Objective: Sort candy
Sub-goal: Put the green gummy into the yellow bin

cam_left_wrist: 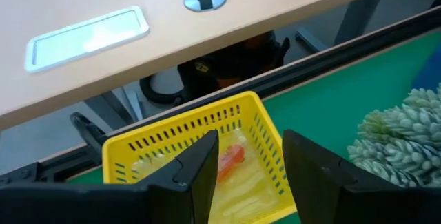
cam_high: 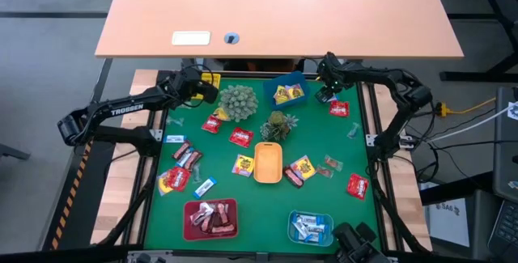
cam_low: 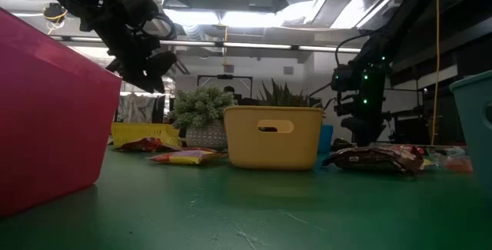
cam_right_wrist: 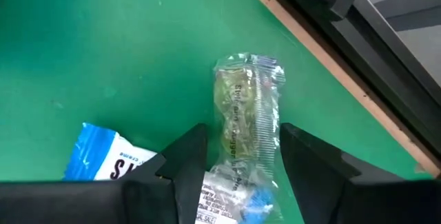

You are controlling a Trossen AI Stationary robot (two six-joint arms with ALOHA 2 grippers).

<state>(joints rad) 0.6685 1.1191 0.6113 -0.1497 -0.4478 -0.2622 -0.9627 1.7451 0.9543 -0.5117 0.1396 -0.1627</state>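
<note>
Right wrist view: we see right tool [cam_right_wrist: 238, 156] spread over pale green candy [cam_right_wrist: 248, 124]; light, crinkly, slippery; pinch mid-wrapper. Left tool [cam_left_wrist: 249, 160] released, empty.

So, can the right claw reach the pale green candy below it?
Probably yes. The right claw is open directly above the pale green candy, which lies flat on the green mat with nothing covering it.

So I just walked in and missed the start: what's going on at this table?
A two-armed robot is sorting wrapped candy into small trays on a green mat. The left end effector hangs open over a yellow basket at the far left corner, which holds clear wrappers. The right end effector, also open, hovers over a pale green candy near the far right corner. Much candy is still loose; the red tray and others are partly filled.
</note>
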